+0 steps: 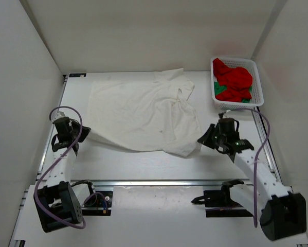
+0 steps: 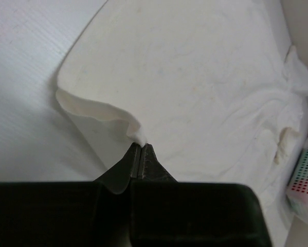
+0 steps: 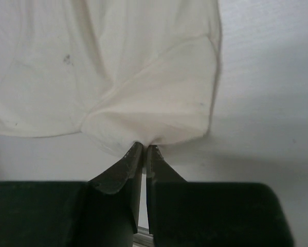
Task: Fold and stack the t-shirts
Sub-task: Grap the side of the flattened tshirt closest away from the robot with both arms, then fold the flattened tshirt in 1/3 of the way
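Left hand (image 2: 142,146) pinching white t-shirt (image 1: 138,110) corner, right hand (image 3: 145,148) pinching opposite near corner, red t-shirt (image 1: 237,80) in basket (image 1: 234,58)

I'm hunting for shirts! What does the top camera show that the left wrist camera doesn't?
Only the top view: the right gripper. Only the left wrist view: the hem curling up where the left gripper pinches it. Both: the white cloth t-shirt, the left gripper and the white plastic lattice basket with the red and green cloth shirts in it.
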`<state>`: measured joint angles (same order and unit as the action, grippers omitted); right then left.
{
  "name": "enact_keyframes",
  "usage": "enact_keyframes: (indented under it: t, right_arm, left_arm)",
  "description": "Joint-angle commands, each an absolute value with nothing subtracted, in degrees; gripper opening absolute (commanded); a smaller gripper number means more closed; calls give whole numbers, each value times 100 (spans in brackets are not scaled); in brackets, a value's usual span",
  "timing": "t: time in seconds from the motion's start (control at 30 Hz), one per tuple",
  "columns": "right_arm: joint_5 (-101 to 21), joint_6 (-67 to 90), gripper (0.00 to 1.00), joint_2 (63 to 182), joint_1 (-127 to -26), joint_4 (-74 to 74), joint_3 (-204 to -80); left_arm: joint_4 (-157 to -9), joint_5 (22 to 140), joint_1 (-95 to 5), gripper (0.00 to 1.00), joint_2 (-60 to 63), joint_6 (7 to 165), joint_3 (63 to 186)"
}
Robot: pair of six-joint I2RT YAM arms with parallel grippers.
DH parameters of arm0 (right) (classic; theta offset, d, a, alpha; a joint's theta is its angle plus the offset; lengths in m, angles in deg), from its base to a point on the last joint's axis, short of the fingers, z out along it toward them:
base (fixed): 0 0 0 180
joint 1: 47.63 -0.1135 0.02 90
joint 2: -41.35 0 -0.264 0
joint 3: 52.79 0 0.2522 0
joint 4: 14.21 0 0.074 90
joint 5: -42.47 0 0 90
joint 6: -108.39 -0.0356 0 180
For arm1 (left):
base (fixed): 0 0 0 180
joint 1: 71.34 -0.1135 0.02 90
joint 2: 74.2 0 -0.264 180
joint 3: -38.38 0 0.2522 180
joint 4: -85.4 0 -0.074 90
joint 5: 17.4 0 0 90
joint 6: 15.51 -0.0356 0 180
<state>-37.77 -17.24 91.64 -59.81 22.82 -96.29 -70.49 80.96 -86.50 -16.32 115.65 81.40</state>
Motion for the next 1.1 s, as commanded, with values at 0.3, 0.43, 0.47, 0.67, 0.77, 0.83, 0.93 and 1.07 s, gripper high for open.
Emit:
enact_keyframes:
  t: [0.3,0.43,0.47,0.67,0.77,0.83,0.93,1.07]
  right_arm:
    - [-3558,-1096,0,13369,-6037,1493,-13815]
    - [-3435,-991,0,14312,-5923,1712,-14871]
    - [-3374,-1008,0,14600,-5897,1748,-15047]
    - [-3162,-894,1,15885,-5660,2099,-16673]
    - [-3136,-920,0,16105,-5633,2214,-17131]
    - [-3074,-885,11,16167,-5624,2266,-17342]
    - [-3144,-728,30,16089,-5616,2556,-17361]
    - [-3294,-867,23,15108,-5572,1901,-15715]
  left_arm:
    - [-8216,8359,-9085,0,-110,12458,9125]
    - [-8173,8192,-9007,0,533,12415,9555]
    - [-8137,8175,-8971,0,734,12388,9713]
    - [-8356,8306,-9015,21,1702,12388,10188]
    - [-8199,8507,-8980,33,1825,12230,10495]
    - [-8243,8535,-9006,34,1747,12204,10532]
    - [-7945,8412,-9041,41,1615,12090,10541]
    - [-8022,8386,-9173,29,1063,12177,9665]
